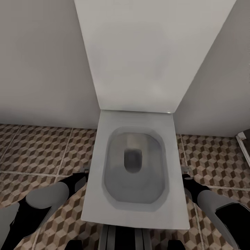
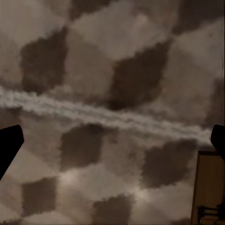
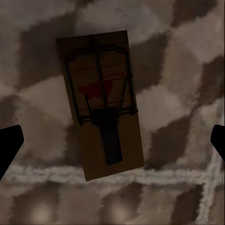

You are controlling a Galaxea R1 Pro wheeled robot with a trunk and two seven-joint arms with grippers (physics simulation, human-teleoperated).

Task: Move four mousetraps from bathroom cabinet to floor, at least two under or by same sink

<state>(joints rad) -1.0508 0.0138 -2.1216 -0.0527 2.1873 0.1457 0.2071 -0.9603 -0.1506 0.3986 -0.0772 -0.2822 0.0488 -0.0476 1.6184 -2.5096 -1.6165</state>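
Black fingertips frame my right wrist view at both edges, so I read the right gripper [image 3: 112,140] as spread wide with nothing between its jaws. Under it, flat on the bathroom floor [image 3: 187,56], lies one mousetrap [image 3: 103,103]: a brown wooden board with a dark wire bar, a dark central tongue and a red mark on the wood. It sits slightly tilted against the tile pattern, its lower end near a pale grout line [image 3: 154,177], and neither fingertip touches it.

My left gripper [image 2: 112,140] looks the same, fingertips far apart at the picture's edges and holding nothing. Beneath it I see the cube-patterned tiles up close, blurred, crossed by another grout line. At one corner of that view a second mousetrap [image 2: 208,187] shows in part, a brown board with a bit of dark wire, also down on the tiles and clear of the fingers.

From the head camera I look down on a white toilet [image 1: 133,166] with its lid up against a pale grey wall [image 1: 41,62]. My left arm [image 1: 45,199] and right arm [image 1: 215,205] reach down on either side of the bowl, with the brown and beige tiles spreading out to both sides.
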